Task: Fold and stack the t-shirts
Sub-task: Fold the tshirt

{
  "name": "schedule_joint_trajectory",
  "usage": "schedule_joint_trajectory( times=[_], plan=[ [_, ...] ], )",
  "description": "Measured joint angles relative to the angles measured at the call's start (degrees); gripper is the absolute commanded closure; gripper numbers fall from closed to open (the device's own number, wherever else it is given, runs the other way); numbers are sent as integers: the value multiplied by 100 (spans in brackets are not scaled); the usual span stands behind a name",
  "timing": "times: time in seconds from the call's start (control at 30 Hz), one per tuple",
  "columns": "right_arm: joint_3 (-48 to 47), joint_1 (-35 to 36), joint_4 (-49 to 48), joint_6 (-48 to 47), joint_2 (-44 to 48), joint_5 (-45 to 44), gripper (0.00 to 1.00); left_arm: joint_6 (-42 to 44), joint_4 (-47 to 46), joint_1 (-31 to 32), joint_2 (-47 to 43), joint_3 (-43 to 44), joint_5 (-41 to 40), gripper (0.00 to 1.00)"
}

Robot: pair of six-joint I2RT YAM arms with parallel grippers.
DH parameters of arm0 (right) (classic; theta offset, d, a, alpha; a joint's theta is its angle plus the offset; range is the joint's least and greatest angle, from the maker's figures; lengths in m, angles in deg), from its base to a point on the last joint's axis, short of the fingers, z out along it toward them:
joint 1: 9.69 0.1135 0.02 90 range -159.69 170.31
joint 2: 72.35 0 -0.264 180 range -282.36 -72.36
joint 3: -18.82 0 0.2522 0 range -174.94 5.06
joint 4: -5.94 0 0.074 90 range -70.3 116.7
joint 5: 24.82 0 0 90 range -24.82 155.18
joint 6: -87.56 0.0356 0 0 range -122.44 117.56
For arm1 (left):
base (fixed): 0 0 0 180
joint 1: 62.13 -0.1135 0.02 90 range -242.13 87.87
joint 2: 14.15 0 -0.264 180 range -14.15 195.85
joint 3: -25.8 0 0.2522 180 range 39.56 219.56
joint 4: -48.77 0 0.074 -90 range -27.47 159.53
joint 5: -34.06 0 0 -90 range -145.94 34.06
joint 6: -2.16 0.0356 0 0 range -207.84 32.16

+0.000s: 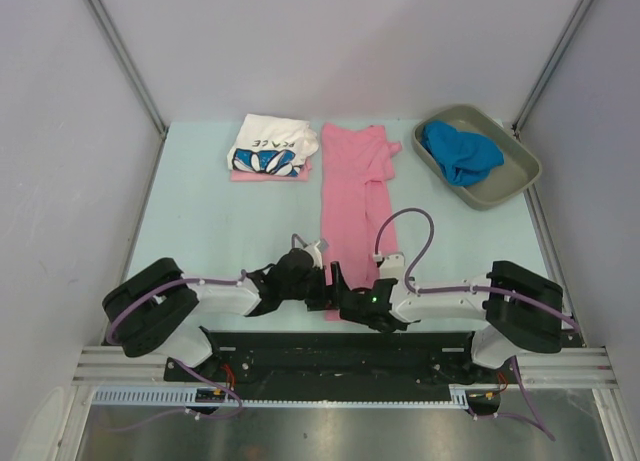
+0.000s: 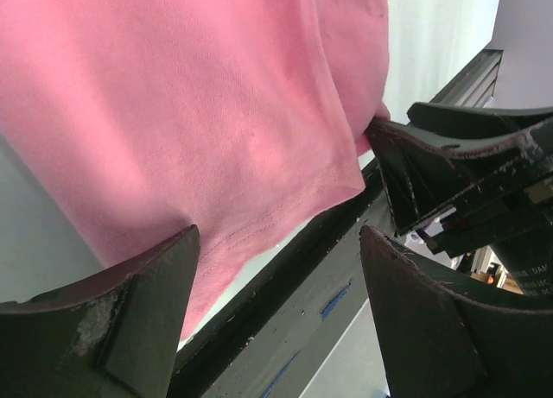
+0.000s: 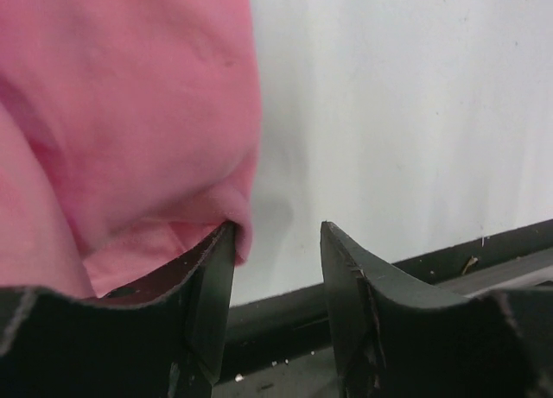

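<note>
A long pink t-shirt (image 1: 352, 196) lies folded lengthwise down the middle of the table, its hem at the near edge. My left gripper (image 1: 325, 284) stands open at the hem's left corner; the pink cloth (image 2: 199, 113) shows between the jaws (image 2: 281, 234). My right gripper (image 1: 355, 306) is open at the hem's right corner (image 3: 278, 227), with pink cloth (image 3: 121, 113) bunched against the outside of its left finger (image 3: 212, 286). A white flower-print t-shirt (image 1: 270, 143) lies folded on another pink one (image 1: 268, 176) at the back left. A blue t-shirt (image 1: 460, 151) lies crumpled in the tray.
The grey-olive tray (image 1: 510, 176) stands at the back right. The table's dark front rail (image 2: 285, 268) runs right under both grippers. My right gripper's fingers (image 2: 449, 173) show close by in the left wrist view. Pale walls close in both sides.
</note>
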Motion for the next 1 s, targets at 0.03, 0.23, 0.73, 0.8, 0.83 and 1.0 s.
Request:
schedule_joint_trajectory(
  times=[0.03,0.23,0.73,0.8,0.83,1.0],
  plan=[
    [9,57,63,61,28,7,51,-2,-2,0,-4,-4,2,18],
    [20,640,437,535,122,149,51,-2,-22,0,-7,-15,2,18],
    [109,726,675,907,1298,328,48,17,656,11,-426,-24,-107,16],
    [188,487,424,699,1768,363,47,44,1110,13,-645,42,-168,16],
    [236,387,302,603,1993,400,44,44,1362,13,-778,66,-203,16],
    [619,59,-291,271,3147,710,35,-20,2367,17,-1746,50,-249,13]
  ],
)
